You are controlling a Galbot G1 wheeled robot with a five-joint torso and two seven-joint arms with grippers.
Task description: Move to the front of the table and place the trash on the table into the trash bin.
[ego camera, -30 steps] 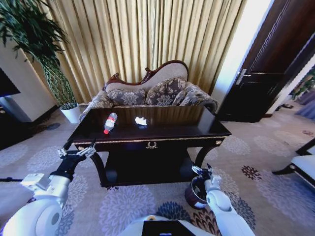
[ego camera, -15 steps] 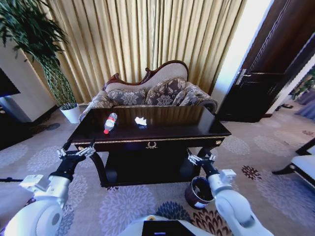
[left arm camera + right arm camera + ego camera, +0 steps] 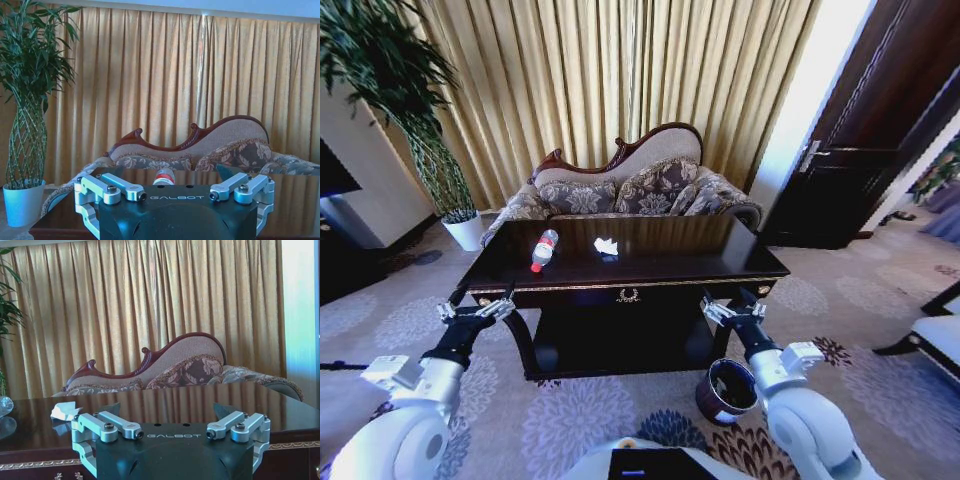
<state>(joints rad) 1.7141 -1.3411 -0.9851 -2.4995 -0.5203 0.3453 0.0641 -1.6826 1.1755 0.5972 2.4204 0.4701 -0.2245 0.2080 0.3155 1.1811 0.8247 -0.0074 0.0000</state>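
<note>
Trash [image 3: 606,246] sits on table [image 3: 720,262] w/ both grippers spread, empty.

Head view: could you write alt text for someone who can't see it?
A dark table holds a plastic bottle and a paper wad. The open left claw and right claw hover at its front corners, above a brown trash bin on carpet.
</note>
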